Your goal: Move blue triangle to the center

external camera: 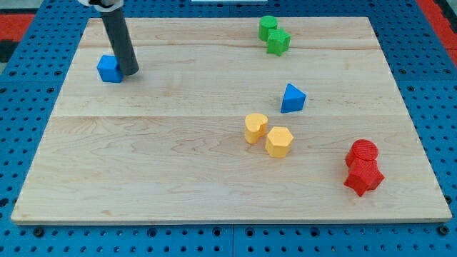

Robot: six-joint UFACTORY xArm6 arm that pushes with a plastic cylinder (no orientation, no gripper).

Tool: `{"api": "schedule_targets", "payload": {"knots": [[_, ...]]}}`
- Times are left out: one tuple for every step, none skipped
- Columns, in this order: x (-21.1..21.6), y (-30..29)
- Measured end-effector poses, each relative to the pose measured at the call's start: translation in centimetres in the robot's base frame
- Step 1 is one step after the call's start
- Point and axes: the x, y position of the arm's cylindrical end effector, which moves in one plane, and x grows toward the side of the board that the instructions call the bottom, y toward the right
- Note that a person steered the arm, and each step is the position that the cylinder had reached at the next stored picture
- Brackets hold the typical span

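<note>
Touching the blue cube (108, 68), my tip (131, 71) stands far from the blue triangle (291, 98).

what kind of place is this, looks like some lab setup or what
Most likely a robot lab test bench. A wooden board sits on a blue perforated base, small coloured blocks such as the blue triangle are scattered on it, and my tip rests beside a blue cube at the view's top left.

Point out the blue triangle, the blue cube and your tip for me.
blue triangle (292, 98): camera view, on its front face.
blue cube (108, 69): camera view, on its front face.
my tip (131, 71): camera view, the rod's very end, right beside the blue cube.
</note>
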Motion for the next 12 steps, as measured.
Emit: {"api": "schedule_targets", "payload": {"knots": [[0.0, -0.7], [0.0, -0.7], [0.0, 6.1], [0.0, 14.3], [0.0, 22.6], [1.5, 30.7], [6.0, 36.3], [8.5, 36.6], [8.3, 35.1], [8.3, 33.5], [8.2, 31.2], [8.0, 29.1]]}}
